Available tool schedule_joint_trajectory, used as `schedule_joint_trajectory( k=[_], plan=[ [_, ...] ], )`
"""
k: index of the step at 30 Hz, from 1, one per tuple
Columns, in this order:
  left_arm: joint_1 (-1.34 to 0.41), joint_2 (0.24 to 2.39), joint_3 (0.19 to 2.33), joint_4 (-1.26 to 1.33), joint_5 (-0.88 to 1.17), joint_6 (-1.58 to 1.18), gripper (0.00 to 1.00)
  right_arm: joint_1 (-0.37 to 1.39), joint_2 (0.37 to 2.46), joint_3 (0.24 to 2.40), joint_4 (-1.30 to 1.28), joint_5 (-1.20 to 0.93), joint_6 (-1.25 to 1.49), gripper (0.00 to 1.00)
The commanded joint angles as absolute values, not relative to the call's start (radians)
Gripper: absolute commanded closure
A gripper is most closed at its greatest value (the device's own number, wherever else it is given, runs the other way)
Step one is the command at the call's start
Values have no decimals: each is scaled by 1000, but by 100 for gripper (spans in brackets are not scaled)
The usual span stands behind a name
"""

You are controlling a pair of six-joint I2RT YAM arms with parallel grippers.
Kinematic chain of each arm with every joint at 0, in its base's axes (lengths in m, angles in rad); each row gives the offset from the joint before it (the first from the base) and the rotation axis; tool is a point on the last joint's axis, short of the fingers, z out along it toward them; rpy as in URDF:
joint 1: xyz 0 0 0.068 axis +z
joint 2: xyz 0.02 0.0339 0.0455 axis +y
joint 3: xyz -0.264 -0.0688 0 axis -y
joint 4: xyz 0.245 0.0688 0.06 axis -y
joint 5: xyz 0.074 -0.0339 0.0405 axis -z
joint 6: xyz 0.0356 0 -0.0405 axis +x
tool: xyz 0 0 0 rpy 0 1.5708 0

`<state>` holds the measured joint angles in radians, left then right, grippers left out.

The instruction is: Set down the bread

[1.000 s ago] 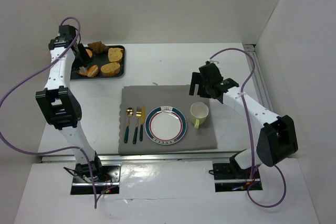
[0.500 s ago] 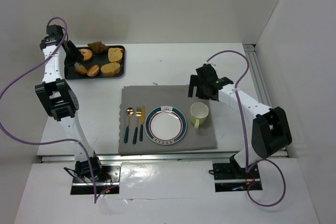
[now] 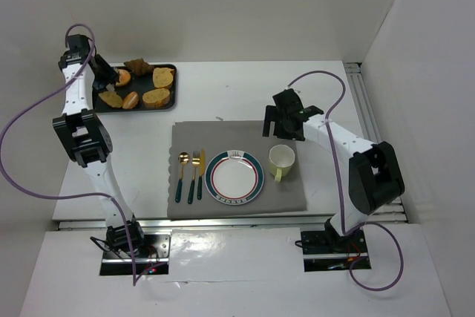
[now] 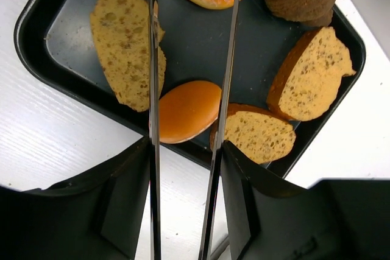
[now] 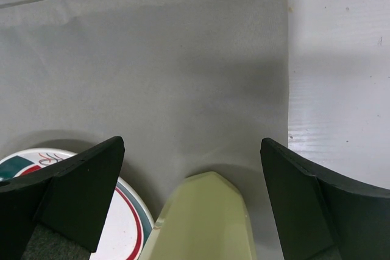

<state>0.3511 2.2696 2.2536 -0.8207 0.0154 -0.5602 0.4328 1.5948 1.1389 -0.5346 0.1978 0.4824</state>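
Your white table (image 3: 223, 94) carries a black tray (image 3: 143, 84) at its far left corner and a grey mat (image 3: 223, 135) mid-table, nearer you.

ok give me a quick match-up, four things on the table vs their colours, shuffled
Things:
1. plate
2. cup
3. tray
4. fork

Colours:
a. black
b. pale yellow-green
c. white with teal and red rings
d. gold top, dark handle

Pairs: 1-c, 2-b, 3-a, 4-d
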Motion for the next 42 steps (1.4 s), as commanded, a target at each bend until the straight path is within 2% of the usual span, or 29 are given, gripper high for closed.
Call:
schedule_joint_trajectory(
  k=[1, 19, 21, 24, 25, 30, 35, 38, 42],
  plan=[
    [382, 2281, 2286, -769, 44, -603, 41, 426, 1612, 1193, -497, 190, 491, 0],
    [400, 2356, 2278, -749, 118, -649, 42, 426, 1612, 1193, -506, 190, 491, 0],
    [400, 2356, 2278, -749, 118, -649, 46, 426, 1612, 1193, -506, 190, 491, 0],
    [400, 2333, 2269, -739, 118, -658, 58, 426, 1612, 1193, -506, 190, 491, 0],
    [400, 2312, 2258, -739, 106, -658, 66, 426, 1612, 1203, -506, 190, 500, 0],
    [400, 2217, 2221, -727, 84, -649, 80, 426, 1612, 1203, -506, 190, 500, 0],
    [410, 2120, 2195, -727, 84, -638, 90, 426, 1603, 1203, -506, 190, 500, 0],
    [410, 2054, 2151, -727, 84, -615, 100, 426, 1592, 1203, -506, 190, 500, 0],
    [410, 1970, 2074, -727, 116, -595, 100, 426, 1574, 1193, -506, 190, 500, 0]
  ],
)
